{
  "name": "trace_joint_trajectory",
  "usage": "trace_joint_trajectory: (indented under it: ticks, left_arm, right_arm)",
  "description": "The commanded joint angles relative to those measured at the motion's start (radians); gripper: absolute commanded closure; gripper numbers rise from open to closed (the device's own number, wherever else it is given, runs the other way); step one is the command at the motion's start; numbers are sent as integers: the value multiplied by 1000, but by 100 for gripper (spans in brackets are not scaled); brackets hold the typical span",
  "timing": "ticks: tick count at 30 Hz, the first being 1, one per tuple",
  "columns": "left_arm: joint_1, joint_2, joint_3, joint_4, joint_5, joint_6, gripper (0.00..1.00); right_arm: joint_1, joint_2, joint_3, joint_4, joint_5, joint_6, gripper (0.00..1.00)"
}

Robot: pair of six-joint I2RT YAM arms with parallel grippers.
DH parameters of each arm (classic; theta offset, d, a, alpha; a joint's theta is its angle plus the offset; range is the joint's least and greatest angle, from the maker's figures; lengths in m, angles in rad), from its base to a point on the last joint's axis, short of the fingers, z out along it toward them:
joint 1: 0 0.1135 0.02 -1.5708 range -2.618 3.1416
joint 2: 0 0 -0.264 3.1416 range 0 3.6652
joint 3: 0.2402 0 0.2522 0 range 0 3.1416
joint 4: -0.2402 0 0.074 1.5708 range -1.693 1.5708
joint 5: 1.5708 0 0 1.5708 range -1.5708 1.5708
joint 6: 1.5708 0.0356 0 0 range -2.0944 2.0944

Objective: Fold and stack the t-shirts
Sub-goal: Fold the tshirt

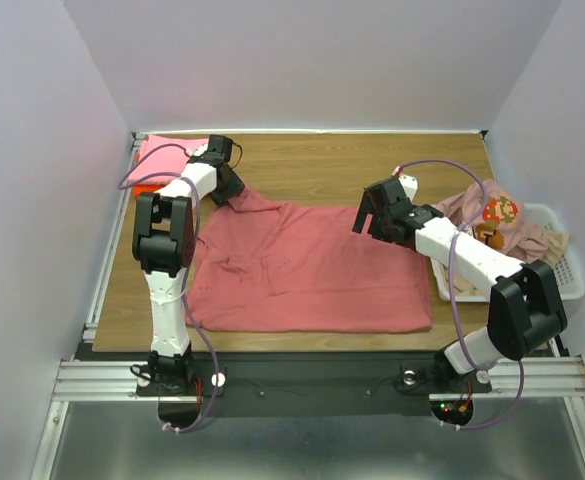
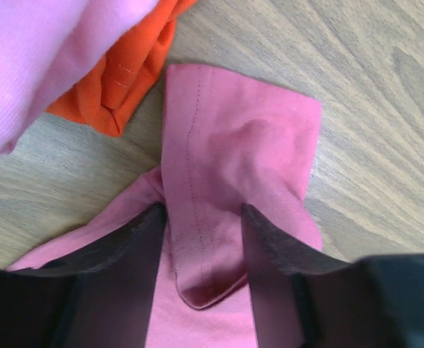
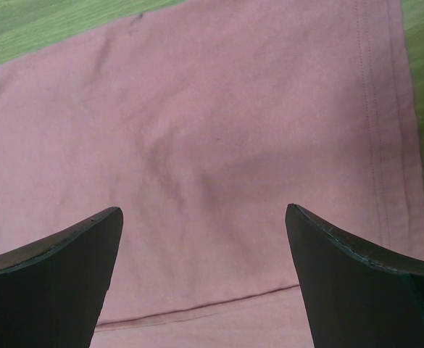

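A dusty rose-red t-shirt (image 1: 312, 265) lies spread flat on the wooden table. My left gripper (image 1: 230, 188) is down at its far left sleeve. In the left wrist view the sleeve (image 2: 233, 152) is folded up into a ridge between the fingers (image 2: 143, 246). The jaws are partly open and straddle it (image 2: 202, 210) without pinching. My right gripper (image 1: 365, 222) hovers over the shirt's far right part, wide open and empty (image 3: 204, 210), with a hem seam (image 3: 197, 312) below it. A folded light pink shirt (image 1: 167, 155) lies on a bright orange one (image 2: 121, 80) at the far left corner.
A white mesh basket (image 1: 570, 275) stands at the right edge. It holds a pale pink printed shirt (image 1: 497, 212) and a beige one (image 1: 554, 242). Bare wood shows behind the spread shirt. White walls close in the table on three sides.
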Motion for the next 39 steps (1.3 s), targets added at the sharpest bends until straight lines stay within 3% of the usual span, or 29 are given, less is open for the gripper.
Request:
trace_joint_trajectory:
  ticks: [1,6,9,16,17,19,28,32,39]
  left_arm:
    - [3,-20,16,6,1,-11,49]
    - [1,-26,17,-5,7,4,59]
    - [1,-42,13,-16,-16,0,73]
    - [1,-39,40,-31,-39,3,79]
    - [1,-28,57,-45,-42,3,90]
    - [1,-22,71,-57,-42,6,100]
    - [1,-78,51,-62,-47,23,100]
    - [0,-121,11,-56,-36,32,100]
    - [-2,-178,-36,-45,-18,67,100]
  right_arm:
    - [-7,7,-2,42,13,-7,0]
    - [-7,5,-4,44,16,-7,0]
    - [-7,5,-5,42,18,-7,0]
    - [-7,-1,-10,44,23,-7,0]
    - [-5,-2,-11,44,26,-7,0]
    - [-5,-2,-15,44,26,-8,0]
    - [-5,-2,-11,44,41,-9,0]
    - [-10,7,8,42,128,5,0]
    - [-48,133,128,42,187,3,0]
